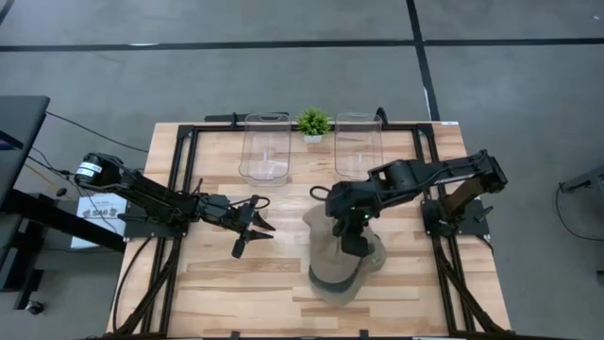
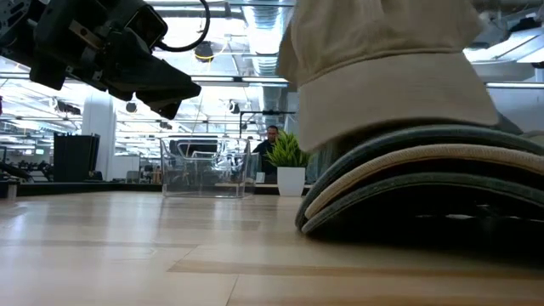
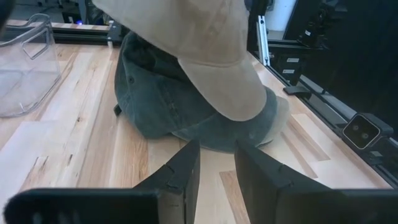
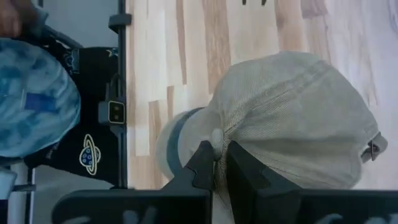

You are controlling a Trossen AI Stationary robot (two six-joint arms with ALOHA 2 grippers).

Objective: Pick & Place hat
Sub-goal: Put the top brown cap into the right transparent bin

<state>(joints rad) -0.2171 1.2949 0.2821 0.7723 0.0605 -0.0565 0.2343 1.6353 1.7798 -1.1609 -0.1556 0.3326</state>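
A beige cap (image 4: 292, 118) hangs from my right gripper (image 4: 221, 158), which is shut on it above a stack of caps (image 2: 408, 174) at the table's middle right. The stack rests on its brims; its top cap is grey-green denim (image 3: 161, 106). In the high view the right gripper (image 1: 354, 246) is over the stack (image 1: 335, 279). My left gripper (image 1: 253, 238) waits open to the left of the stack, fingers (image 3: 180, 174) pointing at it, a little above the table. My right gripper pinches the beige cap's crown (image 4: 216, 138) between its two fingers, right by the top button. The fingers come from above, slanting down. The cap hangs tilted below them, brim lowest (image 3: 239, 93); whether the brim touches the grey-green cap under it I cannot tell.
Two clear plastic containers (image 1: 265, 146) (image 1: 359, 146) stand at the far edge with a small potted plant (image 1: 313, 123) between them. Black frame rails (image 1: 179, 179) run along the table's left and right sides. Bare wood (image 1: 236, 293) lies near the front left. A person (image 2: 270, 140) is far behind.
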